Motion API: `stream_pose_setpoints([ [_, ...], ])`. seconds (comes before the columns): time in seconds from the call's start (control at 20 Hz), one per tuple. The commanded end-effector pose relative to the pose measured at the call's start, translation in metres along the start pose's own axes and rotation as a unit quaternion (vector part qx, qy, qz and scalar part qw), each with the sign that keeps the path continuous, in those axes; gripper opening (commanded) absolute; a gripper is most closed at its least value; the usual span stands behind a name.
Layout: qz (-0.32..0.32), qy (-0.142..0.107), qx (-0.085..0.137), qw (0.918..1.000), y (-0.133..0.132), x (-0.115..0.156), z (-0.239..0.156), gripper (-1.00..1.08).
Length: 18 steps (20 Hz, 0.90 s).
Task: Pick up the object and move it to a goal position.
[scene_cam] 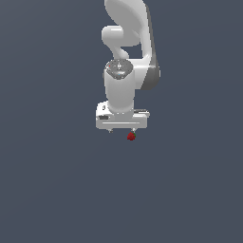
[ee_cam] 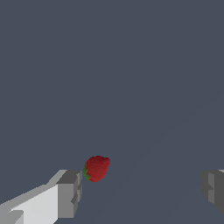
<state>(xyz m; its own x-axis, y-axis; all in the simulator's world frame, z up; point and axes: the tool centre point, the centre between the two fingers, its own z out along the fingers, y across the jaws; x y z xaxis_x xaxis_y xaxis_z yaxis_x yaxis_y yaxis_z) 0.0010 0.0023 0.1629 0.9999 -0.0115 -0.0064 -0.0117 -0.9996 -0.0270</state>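
With the jaws spread wide, the gripper (ee_cam: 140,188) hangs over the berry (ee_cam: 96,168), which sits just beside one finger (ee_cam: 69,192), off-centre. It looks light, small, rounded, likely to roll; best pinched across its red middle.

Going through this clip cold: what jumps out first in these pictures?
The small red strawberry, the only colour on a plain grey ground, lies close beside one finger in the wrist view. The open gripper of the white arm hangs above it, the berry off towards the exterior view's right.
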Motion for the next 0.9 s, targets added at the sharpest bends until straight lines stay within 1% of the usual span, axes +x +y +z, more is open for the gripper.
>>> stream_pose_setpoints([
  [0.0, -0.019, 0.0, -0.001, 0.9998, -0.001, -0.001, 0.003, 1.0],
  [0.25, -0.073, -0.001, -0.005, 0.9973, -0.004, -0.005, 0.012, 1.0],
  [0.45, -0.131, -0.002, -0.008, 0.9914, -0.007, -0.01, 0.02, 1.0],
  [0.65, -0.193, -0.004, -0.01, 0.9811, -0.011, -0.015, 0.029, 1.0],
  [0.85, -0.255, -0.005, -0.012, 0.9668, -0.015, -0.02, 0.038, 1.0],
])
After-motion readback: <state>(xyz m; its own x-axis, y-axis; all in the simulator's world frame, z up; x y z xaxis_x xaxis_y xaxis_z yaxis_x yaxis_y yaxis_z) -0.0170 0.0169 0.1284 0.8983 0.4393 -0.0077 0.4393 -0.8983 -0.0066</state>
